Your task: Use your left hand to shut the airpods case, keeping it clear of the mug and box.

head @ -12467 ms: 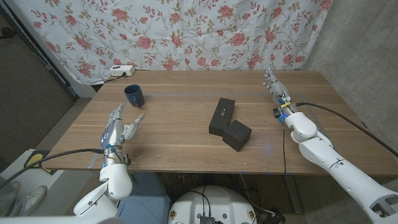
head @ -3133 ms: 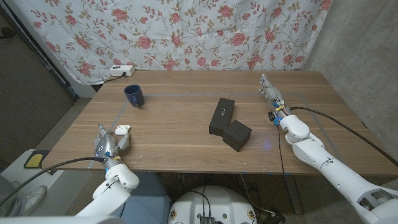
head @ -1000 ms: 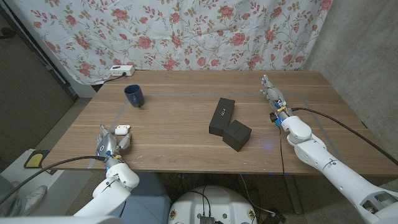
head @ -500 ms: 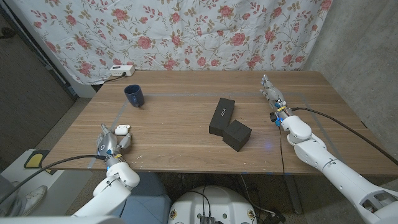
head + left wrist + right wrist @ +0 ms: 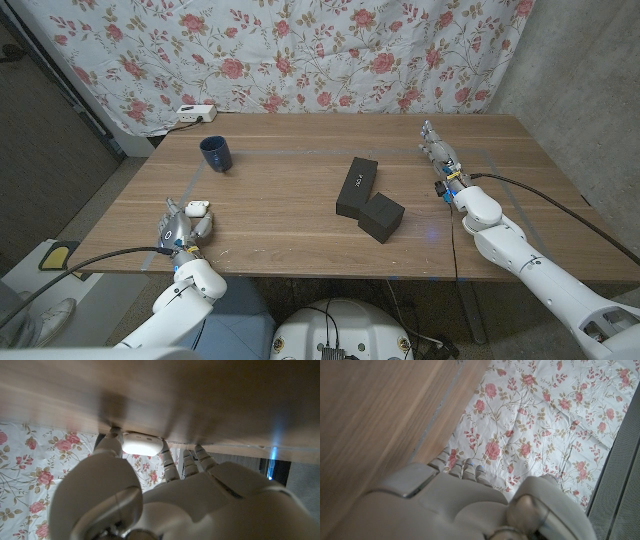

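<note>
**Left hand at the white airpods case near the counter's left edge**

The airpods case (image 5: 197, 208), small and white, lies on the wooden counter (image 5: 300, 190) at about 8 o'clock, close to the near-left edge. The left hand (image 5: 180, 229) sits just on its near side, fingers (image 5: 113, 440) reaching to the case on both sides; in the left wrist view the case (image 5: 142, 444) looks open, fingertips touching its ends. The dark blue mug (image 5: 215, 153) stands well apart at 10 o'clock. Two black boxes (image 5: 368, 200) lie touching near the centre. The right hand (image 5: 440, 152) stands on its edge at 2 o'clock, fingers straight and slightly apart, holding nothing.
</note>
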Robot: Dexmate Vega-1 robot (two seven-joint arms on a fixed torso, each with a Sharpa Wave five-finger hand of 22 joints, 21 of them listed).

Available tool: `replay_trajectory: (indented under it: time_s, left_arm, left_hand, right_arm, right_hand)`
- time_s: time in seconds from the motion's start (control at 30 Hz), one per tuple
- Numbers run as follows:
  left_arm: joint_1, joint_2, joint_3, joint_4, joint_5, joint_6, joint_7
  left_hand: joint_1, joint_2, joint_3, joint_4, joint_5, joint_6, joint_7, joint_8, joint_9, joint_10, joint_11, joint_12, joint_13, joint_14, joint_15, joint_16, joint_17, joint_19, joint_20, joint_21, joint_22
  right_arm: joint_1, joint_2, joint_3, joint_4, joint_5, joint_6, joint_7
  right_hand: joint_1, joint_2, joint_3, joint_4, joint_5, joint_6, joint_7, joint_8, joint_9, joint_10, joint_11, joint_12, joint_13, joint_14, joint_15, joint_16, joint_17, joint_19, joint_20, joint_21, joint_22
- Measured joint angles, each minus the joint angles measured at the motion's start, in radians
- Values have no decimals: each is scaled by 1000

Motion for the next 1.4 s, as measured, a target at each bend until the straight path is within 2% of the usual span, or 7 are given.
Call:
replay_trajectory:
  time_s: [0.2,0.43,0.73,0.93,1.1,1.23,1.4]
  left_arm:
    - [-4,0,3,1,0,4,-1]
    - [-11,-2,10,5,3,6,1]
    - [-18,-5,17,10,5,7,4]
    - [-25,-9,26,20,16,-7,19]
    - [-25,-11,29,26,22,-22,29]
    - [-25,-12,31,28,26,-29,34]
    - [-21,-11,32,28,31,-35,37]
  left_hand:
    - [5,5,-3,-2,0,0,0,0,0,6,-6,-6,0,0,0,6,0,0,0,0,5]
    - [25,25,5,-4,0,9,-12,0,0,18,-18,-6,0,2,-9,10,3,4,4,0,5]
    - [47,79,29,0,6,26,-17,0,0,51,-32,-11,0,11,-22,17,3,11,11,4,5]
    - [85,101,67,-20,19,45,-23,0,0,77,-14,4,7,38,-49,24,2,28,9,8,6]
    - [121,97,94,-23,29,69,-28,6,0,95,5,20,17,80,-75,39,2,38,9,8,6]
    - [139,93,98,-22,31,81,-30,6,0,97,7,20,22,99,-91,40,2,47,3,8,6]
    - [141,93,98,-22,31,84,-33,6,0,97,7,21,22,99,-91,40,2,47,3,8,6]
  right_arm:
    - [3,1,0,10,2,3,6]
    - [7,4,0,20,4,7,11]
    - [8,4,0,25,6,9,12]
    - [8,4,2,27,10,11,12]
    - [8,4,3,29,12,13,13]
    - [8,3,5,30,13,14,13]
    - [8,2,7,30,14,16,13]
  right_hand:
    - [0,0,0,0,0,0,0,0,0,0,0,0,0,0,0,0,0,0,0,0,0]
    - [0,0,0,0,0,0,0,0,0,0,0,0,0,0,0,0,0,0,0,0,0]
    - [0,0,4,-4,0,0,0,0,0,0,0,0,0,0,0,0,0,0,0,0,0]
    - [0,0,4,-4,0,0,0,0,0,0,0,0,0,0,0,0,0,0,0,0,0]
    - [0,0,4,-4,0,0,0,0,0,0,0,0,0,0,0,0,0,0,0,0,0]
    - [0,0,4,-4,0,0,0,0,0,0,0,0,0,0,0,0,0,0,0,0,0]
    - [0,0,4,-4,0,0,0,0,0,0,0,0,0,0,0,0,0,0,0,0,0]
